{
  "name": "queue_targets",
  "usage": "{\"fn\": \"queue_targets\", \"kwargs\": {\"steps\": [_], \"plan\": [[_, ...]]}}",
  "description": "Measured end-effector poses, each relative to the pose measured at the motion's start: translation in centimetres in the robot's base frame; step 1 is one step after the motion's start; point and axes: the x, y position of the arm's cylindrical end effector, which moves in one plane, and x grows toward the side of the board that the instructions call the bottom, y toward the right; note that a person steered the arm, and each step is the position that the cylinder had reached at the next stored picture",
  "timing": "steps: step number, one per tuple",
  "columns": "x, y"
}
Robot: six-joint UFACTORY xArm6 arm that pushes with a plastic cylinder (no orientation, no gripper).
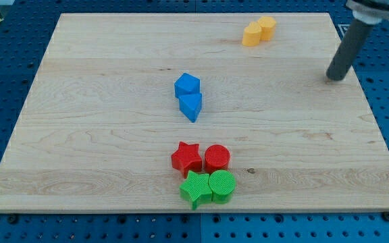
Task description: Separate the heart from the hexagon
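Two yellow blocks touch each other near the view's top right of the wooden board (100, 135). The left one looks like the yellow heart (252, 34); the right one looks like the yellow hexagon (267, 26). My tip (333, 78) rests on the board to the right of the pair and a little lower, well apart from both. The dark rod leans up toward the view's top right corner.
A blue cube (187, 85) and a blue triangle (191, 106) touch near the board's middle. A red star (186, 158), a red cylinder (217, 158), a green star (196, 188) and a green cylinder (222, 185) are clustered near the bottom edge.
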Motion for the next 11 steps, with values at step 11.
{"fn": "queue_targets", "kwargs": {"steps": [11], "plan": [[-9.1,-14.0]]}}
